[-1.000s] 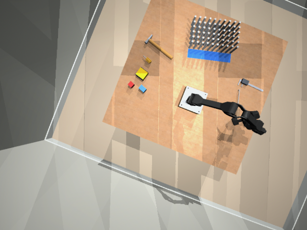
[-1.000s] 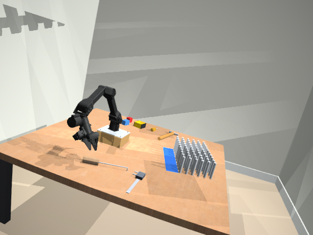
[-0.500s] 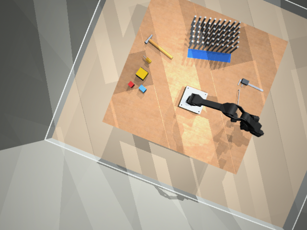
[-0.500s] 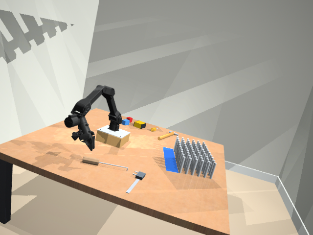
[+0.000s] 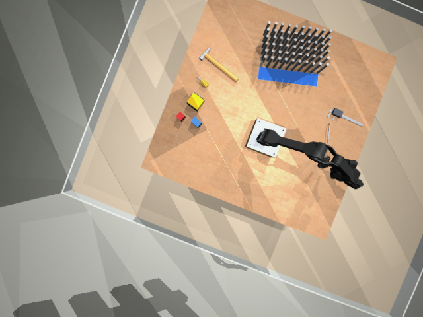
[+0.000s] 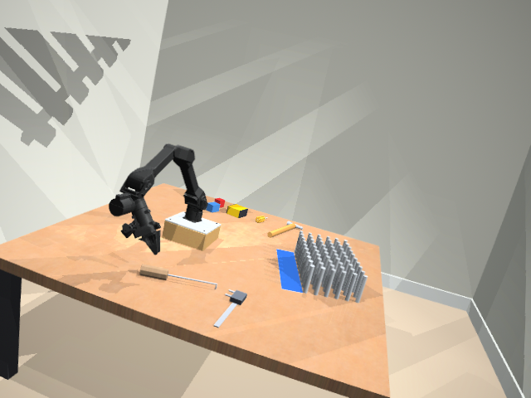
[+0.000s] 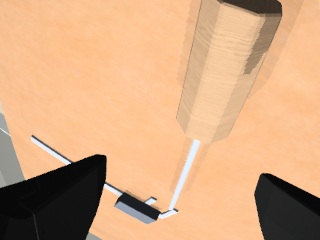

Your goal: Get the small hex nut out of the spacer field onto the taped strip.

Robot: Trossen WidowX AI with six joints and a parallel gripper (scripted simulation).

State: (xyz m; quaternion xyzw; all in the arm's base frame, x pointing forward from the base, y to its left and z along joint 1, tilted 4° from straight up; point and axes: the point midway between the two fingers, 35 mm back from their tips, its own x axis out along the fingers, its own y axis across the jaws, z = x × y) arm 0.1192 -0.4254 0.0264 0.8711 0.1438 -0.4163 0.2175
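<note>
At about 3 o'clock from the white-topped base plate [image 5: 254, 142] [image 6: 209, 225], seen from above, lies a thin metal hook tool with an octagonal light-wood handle [image 5: 328, 132] [image 6: 154, 273] [image 7: 227, 70]. Its bent tip points toward 12 o'clock, near the grey caliper with a dark slider [image 5: 338, 112] [image 6: 237, 297] [image 7: 137, 208], between 2 and 3 o'clock.

Above the table, the black parallel-jaw gripper [image 5: 322, 165] [image 6: 156, 251] [image 7: 184, 176] hangs with its fingers partly open — nothing between them. In the wrist view the handle enters from 12 o'clock, and its rod slants toward 7 o'clock.

Between 12 and 1 o'clock of the base, the upright grey metal spacers [image 5: 295, 47] [image 6: 328, 274] stand in rows, the flat blue taped strip [image 5: 287, 76] [image 6: 288, 270] along their near side. The small hex nut cannot be made out in any view.

The yellow-handled hammer [image 5: 221, 67] [image 6: 281, 230] lies at 11 o'clock. Around 10 o'clock sits a yellow block with black sides [image 5: 195, 100] [image 6: 236, 211] — beyond it, toward 8 o'clock, a small red cube [image 5: 180, 116] [image 6: 220, 201].
</note>
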